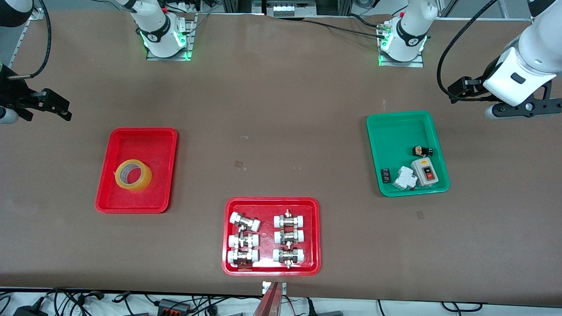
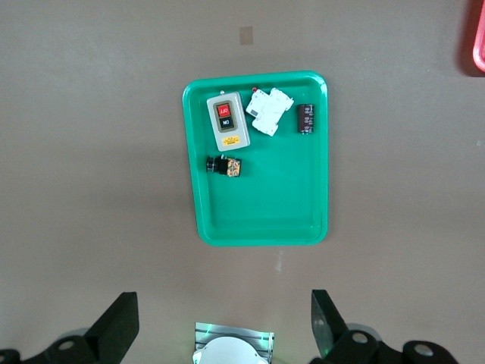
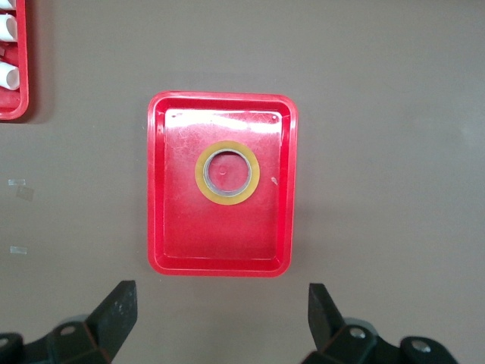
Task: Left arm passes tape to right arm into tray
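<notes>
The right hand (image 3: 220, 318) hangs high over the bare counter (image 1: 272, 114) at the right arm's end, its two fingers (image 3: 117, 311) spread wide and holding nothing. The right wrist view looks straight down between them onto the plain red tray (image 3: 159, 189), where the tape (image 3: 227, 172) lies flat with its hole up, apart from every wall. In the front view that hand (image 1: 55, 107) shows only as a dark shape at the picture's edge, so the spread is read from the wrist view. The front view places the tape (image 1: 133, 175) in the half of the tray (image 1: 162, 145) nearer the front camera.

The left hand (image 2: 223, 322) hangs over the counter at the left arm's end, fingers (image 2: 326, 318) also wide apart and empty. Its wrist view looks down on the green tray (image 2: 265, 220), which holds a grey switch box (image 2: 228, 121), a white breaker (image 2: 271, 111), a small black block (image 2: 305, 119) and a black knob-like part (image 2: 225, 165). In the front view the left hand (image 1: 522, 107) is mostly hidden by its white wrist.

Only the front view shows in full the red tray of fittings (image 1: 228, 237) near the front camera, between the other two trays.
</notes>
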